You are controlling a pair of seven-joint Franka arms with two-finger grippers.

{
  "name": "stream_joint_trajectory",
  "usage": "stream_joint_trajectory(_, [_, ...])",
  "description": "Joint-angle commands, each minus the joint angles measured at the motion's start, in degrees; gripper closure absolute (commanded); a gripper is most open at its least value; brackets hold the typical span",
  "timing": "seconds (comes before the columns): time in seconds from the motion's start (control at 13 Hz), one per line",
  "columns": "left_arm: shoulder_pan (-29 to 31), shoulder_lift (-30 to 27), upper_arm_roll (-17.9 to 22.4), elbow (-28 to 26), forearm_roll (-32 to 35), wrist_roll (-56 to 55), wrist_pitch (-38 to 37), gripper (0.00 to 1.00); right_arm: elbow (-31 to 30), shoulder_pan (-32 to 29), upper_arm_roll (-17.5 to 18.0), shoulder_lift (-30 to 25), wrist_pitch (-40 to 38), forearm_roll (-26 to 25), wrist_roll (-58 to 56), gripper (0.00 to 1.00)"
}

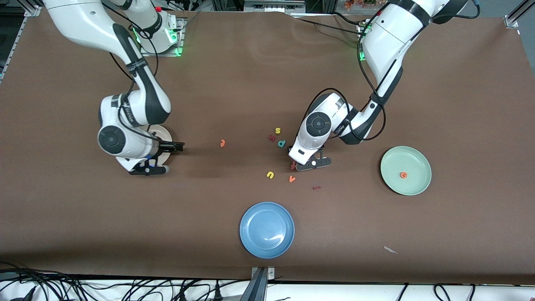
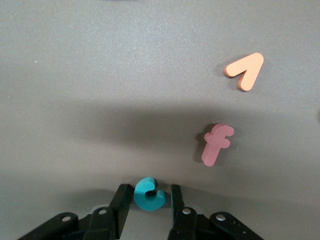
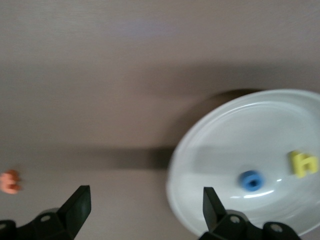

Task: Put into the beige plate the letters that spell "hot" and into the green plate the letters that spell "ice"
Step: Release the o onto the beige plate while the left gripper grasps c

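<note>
Brown worktop, listed from the right arm's end. Beige plate (image 3: 220, 145): h (image 3: 303, 163) and o (image 3: 251, 180) inside; right gripper (image 3: 145, 207) above its edge, jaws wide. Orange t (image 1: 222, 143): loose. Left gripper (image 2: 148, 200): jaws narrow around c (image 2: 148, 194), which you see only by wrist view; a tilted c may slip. Green plate (image 1: 420, 184): e (image 1: 403, 175).

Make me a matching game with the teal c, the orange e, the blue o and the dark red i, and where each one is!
Things:
1. teal c
2. orange e
3. blue o
4. dark red i

Places:
A. in the beige plate
B. on the bare table
C. between the fingers of the left claw
D. in the green plate

Pairs: 1-C, 2-D, 3-A, 4-B
</note>
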Motion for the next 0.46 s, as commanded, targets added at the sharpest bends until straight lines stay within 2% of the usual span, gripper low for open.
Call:
stream_joint_trajectory(0.0, [-0.63,1.87,0.57,1.97,1.58,-1.46,-0.01,0.68,-0.14,4.28,0.64,-0.16,1.62,0.77,9.50,0.01])
stream_joint_trajectory(0.23, [-0.54,1.88,0.57,1.71,1.76,-1.55,1.38,0.72,-0.14,10.78,0.64,1.86,5.75,0.50,19.97,0.01])
stream_joint_trajectory(0.38, [-0.54,1.88,0.65,1.44,2.54,-2.25,2.36,0.75,-0.14,13.43,0.64,3.44,8.30,0.50,23.06,0.01])
